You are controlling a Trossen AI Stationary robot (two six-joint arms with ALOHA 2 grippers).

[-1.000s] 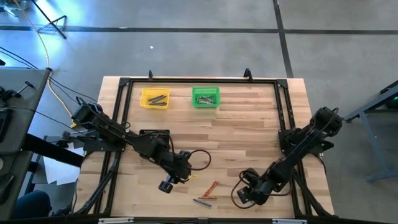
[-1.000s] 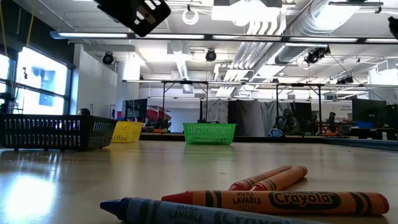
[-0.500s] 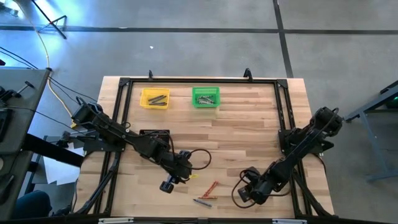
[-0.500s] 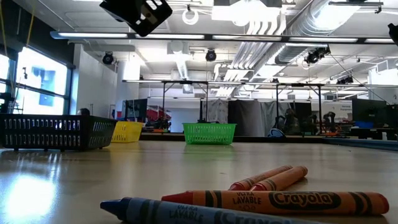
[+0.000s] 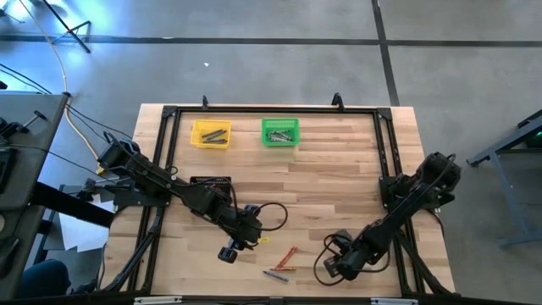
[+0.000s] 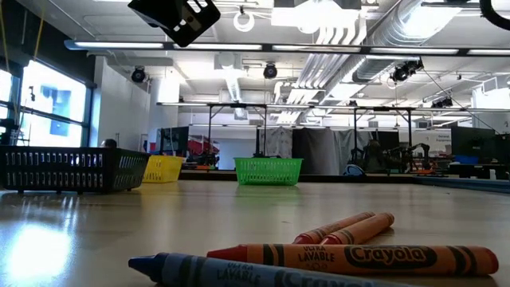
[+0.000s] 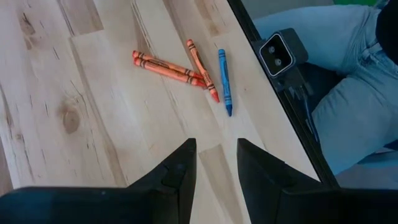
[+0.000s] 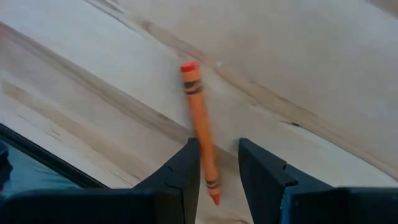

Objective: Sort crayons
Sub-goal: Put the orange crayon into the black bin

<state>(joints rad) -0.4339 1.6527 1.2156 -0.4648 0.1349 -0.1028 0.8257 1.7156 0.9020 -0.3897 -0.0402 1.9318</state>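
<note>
Four crayons lie loose near the table's near edge: three orange ones (image 7: 168, 65) (image 7: 202, 68) and a blue one (image 7: 224, 81), which show in the high view as a small group (image 5: 286, 261). My left gripper (image 7: 216, 163) hangs open above the table to their left (image 5: 246, 235), with nothing between its fingers. My right gripper (image 8: 219, 168) is open low over the table at the near right (image 5: 330, 268). Its fingers stand on either side of the lower end of another orange crayon (image 8: 199, 130), which lies flat on the wood. Whether they touch it I cannot tell.
A yellow bin (image 5: 211, 134) and a green bin (image 5: 279, 132), each with crayons inside, stand at the far side. A black mesh bin (image 6: 72, 169) sits under my left arm. A black frame rail (image 5: 385, 144) borders the table. A person's legs (image 7: 348, 81) show beyond the near edge.
My right gripper has sunk a little toward the table at the near right, tipping more steeply downward. The crayons near the front edge lie as before.
</note>
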